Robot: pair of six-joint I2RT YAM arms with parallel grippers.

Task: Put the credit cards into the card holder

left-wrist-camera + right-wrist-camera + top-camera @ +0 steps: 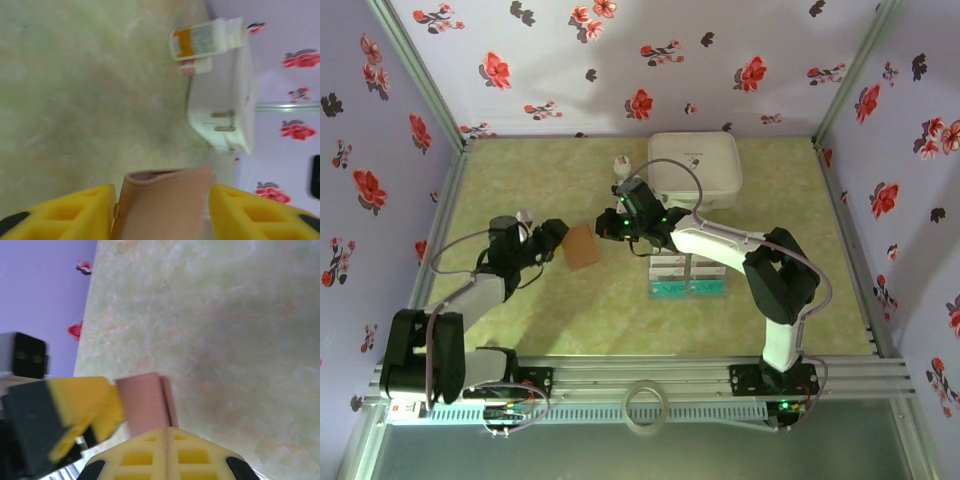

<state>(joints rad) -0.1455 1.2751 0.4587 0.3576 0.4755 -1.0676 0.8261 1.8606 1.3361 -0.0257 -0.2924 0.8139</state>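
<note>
The brown card holder (582, 245) is at mid-table between the two arms. My left gripper (560, 238) is half open across its width. In the left wrist view the card holder (162, 205) spans the gripper (161, 196), both yellow pads touch its side edges, and its far mouth bows slightly open. My right gripper (608, 224) is shut, its closed tips (166, 432) in front of the card holder's (145, 400) near edge; nothing shows between them. The left gripper's yellow finger (87, 400) is beside it. The credit cards (686, 275), white and teal, lie in rows right of centre.
A large white rounded box (695, 168) stands at the back, also in the left wrist view (225, 110). A white bottle with an orange label (205, 39) and a smaller one (196, 66) stand beside it. Flowered walls close in three sides.
</note>
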